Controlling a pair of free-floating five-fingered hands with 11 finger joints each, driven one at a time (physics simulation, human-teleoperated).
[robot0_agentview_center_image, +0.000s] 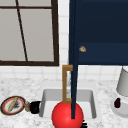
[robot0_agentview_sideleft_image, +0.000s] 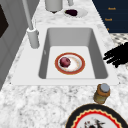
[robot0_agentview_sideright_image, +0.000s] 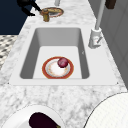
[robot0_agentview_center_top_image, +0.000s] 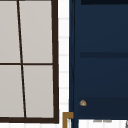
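My left hand (robot0_agentview_center_image: 34, 107) hovers beside the small jar (robot0_agentview_center_image: 27, 106) on the counter, fingers spread and holding nothing. From the left side, that hand (robot0_agentview_sideleft_image: 115, 55) floats off the sink's (robot0_agentview_sideleft_image: 100, 62) front edge; the front camera hides the plate behind a red ball (robot0_agentview_center_image: 67, 115).

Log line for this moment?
left hand: open, beside jar | right hand: at sink front edge | sink: plate holding dark red fruit

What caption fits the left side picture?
Red fruit on a plate in the sink, hand nearby.
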